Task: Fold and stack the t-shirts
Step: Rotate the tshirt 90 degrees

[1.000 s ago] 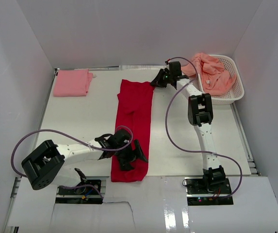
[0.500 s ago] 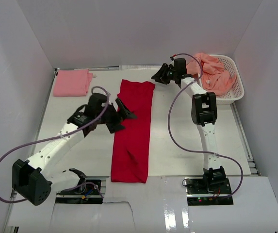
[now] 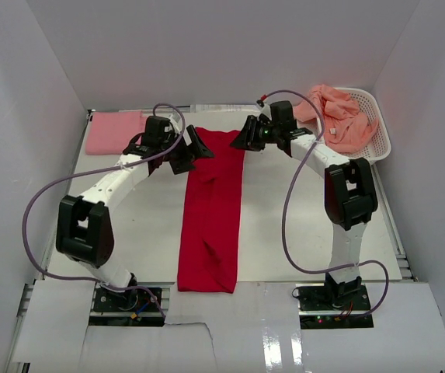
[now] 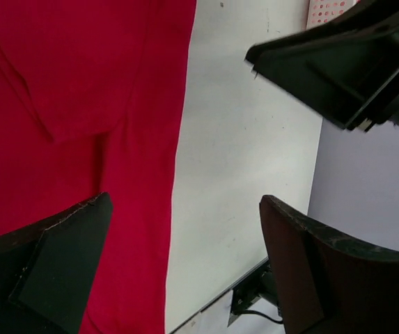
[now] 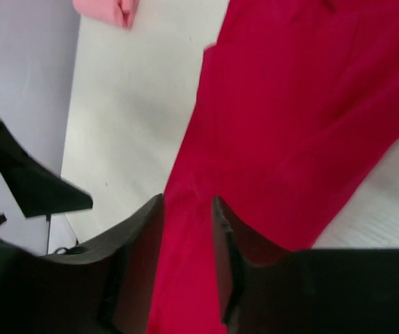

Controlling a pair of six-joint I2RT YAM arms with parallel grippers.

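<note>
From above, the red t-shirt [image 3: 210,225] lies down the middle of the white counter [image 3: 284,225] as a long narrow strip, its far end between the two arms and its near end close to their bases. The left pincer [image 3: 192,154] hangs at the strip's far left edge and the right pincer [image 3: 241,137] at its far right corner, the two facing each other across the cloth. A folded pink t-shirt [image 3: 113,134] sits in the far left corner, well apart from the red one, and the salmon-orange t-shirts [image 3: 342,116] are heaped in the white basket [image 3: 383,144] at the far right. The left wrist camera shows that pincer's jaws spread wide above the counter, with the straight edge of the red cloth running below and between the two fingers (a folded-in layer shows as a soft ridge in the cloth); the right pincer appears as a black shape at the upper right. The right wrist camera shows its own jaws a little apart, a narrow gap through which the red cloth is seen lying on the counter. Whether the fingertips touch the cloth cannot be told. A corner of the pink t-shirt peeks in at the top left.
</note>
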